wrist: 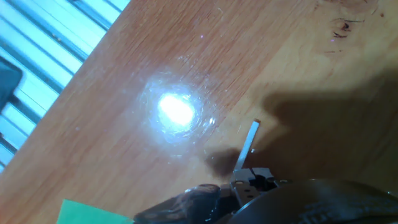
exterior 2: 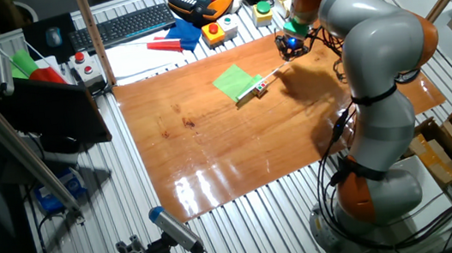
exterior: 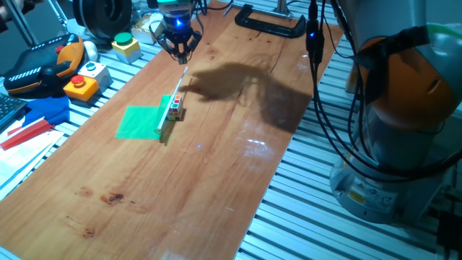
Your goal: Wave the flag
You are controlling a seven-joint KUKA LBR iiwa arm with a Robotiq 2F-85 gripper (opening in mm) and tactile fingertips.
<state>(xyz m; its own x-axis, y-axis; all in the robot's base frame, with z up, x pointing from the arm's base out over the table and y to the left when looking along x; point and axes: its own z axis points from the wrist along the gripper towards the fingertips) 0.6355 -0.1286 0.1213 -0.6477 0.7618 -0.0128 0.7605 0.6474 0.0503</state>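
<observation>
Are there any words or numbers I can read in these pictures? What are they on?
None can be read.
Label on the robot's base: print too small and blurred.
Keyboard: keys too small to read.
Green flag, small cube and wooden table: no writing shows.

flag (exterior: 141,121) | green sheet on wooden board | pale stick toward far edge

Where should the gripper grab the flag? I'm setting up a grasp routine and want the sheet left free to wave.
Grip the bare end of the flag's stick, the part pointing away from the green sheet. Come straight down from above with the fingers across the stick. The small puzzle cube props the stick up off the wooden table near the sheet. The gripper hangs over that end.
</observation>
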